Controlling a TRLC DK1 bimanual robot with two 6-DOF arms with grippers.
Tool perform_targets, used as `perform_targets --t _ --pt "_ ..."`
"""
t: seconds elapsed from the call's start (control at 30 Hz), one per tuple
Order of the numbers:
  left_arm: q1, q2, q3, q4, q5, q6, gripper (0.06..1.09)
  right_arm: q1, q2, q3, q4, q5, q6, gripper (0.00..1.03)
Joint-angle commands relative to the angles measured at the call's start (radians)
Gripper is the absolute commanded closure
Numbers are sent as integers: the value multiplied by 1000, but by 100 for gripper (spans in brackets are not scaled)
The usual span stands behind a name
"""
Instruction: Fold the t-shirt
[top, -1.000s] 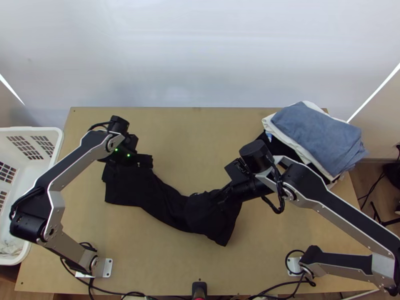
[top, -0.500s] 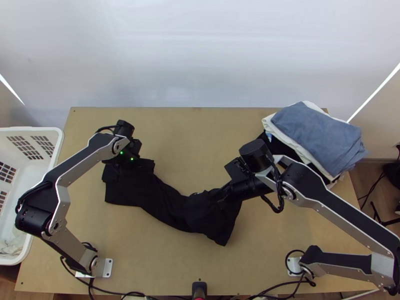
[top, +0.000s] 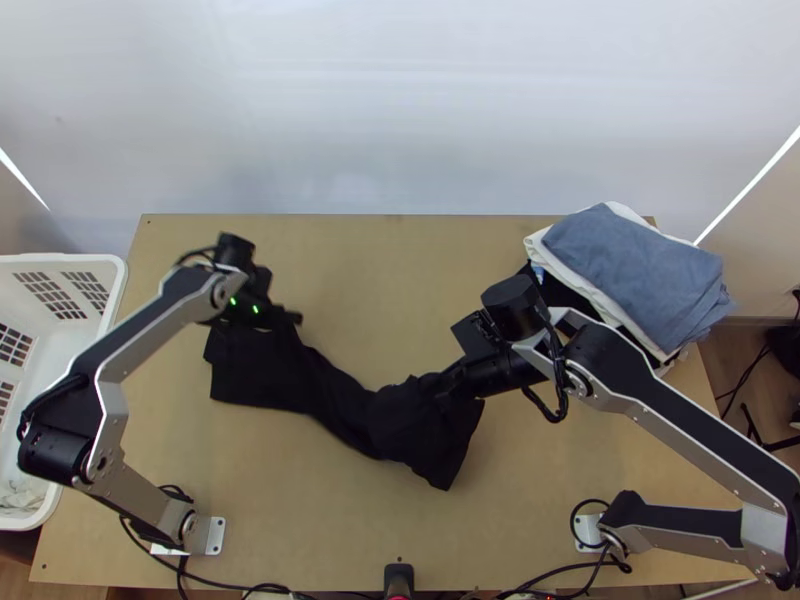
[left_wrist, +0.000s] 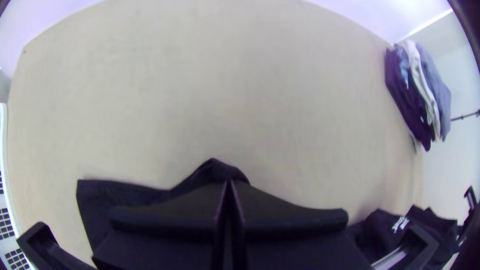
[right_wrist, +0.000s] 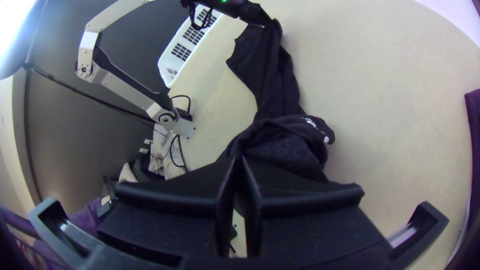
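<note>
At left and centre of the top view, the left gripper (left_wrist: 230, 183) and right gripper (right_wrist: 239, 158) pinch the bunched t-shirt (top: 258, 378); straightening seems in hand; next needs spreading.

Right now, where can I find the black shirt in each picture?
Top view: black shirt, bunched between both arms.
Left wrist view: black shirt, beneath and beside the left tool.
Right wrist view: black shirt, stretching from the right tool.
Shared landmark: white basket.
</note>
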Motion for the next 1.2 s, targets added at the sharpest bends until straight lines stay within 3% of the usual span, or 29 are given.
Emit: perform_targets --t 0.0,0.17,0.27,0.5,0.6,0.9,1.17 --pt "115 69 233 12 -14 -110 105 -36 23 -5 35 0 21 100" --pt "206 55 489 -112 -17 -137 105 -108 38 -9 75 2 47 100" --pt "232 -25 517 -203 -6 -119 105 -152 47 -9 107 16 68 100" --pt "233 -339 123 -307 57 10 105 -203 75 -17 161 29 96 100" --pt "229 -396 20 -470 121 83 105 -203 87 -20 167 29 96 100" --pt "140 -595 -206 -660 140 65 105 -205 109 -26 167 29 96 100" --pt "97 -673 -287 -689 137 13 105 -202 121 -37 167 29 96 100"
